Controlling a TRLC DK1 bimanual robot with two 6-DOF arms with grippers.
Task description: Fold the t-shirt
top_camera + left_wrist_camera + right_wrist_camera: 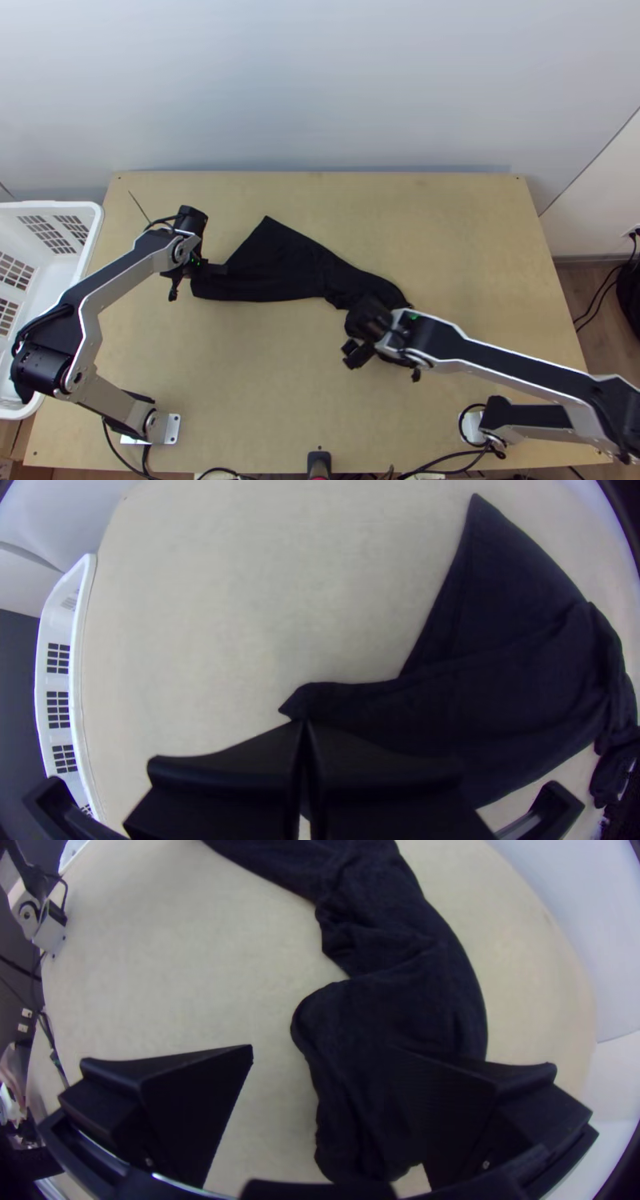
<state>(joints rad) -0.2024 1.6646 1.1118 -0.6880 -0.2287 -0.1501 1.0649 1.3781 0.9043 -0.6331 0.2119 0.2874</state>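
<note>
The black t-shirt point(280, 264) lies bunched in a long strip across the table, with a pointed corner toward the back. At its left end my left gripper point(210, 270) is shut on the cloth. In the left wrist view the fingers of my left gripper point(305, 725) meet on an edge of the t-shirt point(507, 673). My right gripper point(358, 340) is over the shirt's other, rumpled end. The right wrist view has my right gripper point(320, 1053) wide open, one finger above the t-shirt point(413, 1000) and the other above bare table.
A white laundry basket point(56, 210) stands at the table's left edge. Bare wood of the table point(448, 232) stretches behind and to the right of the shirt, and more lies in front of it. A pale wall rises behind the table.
</note>
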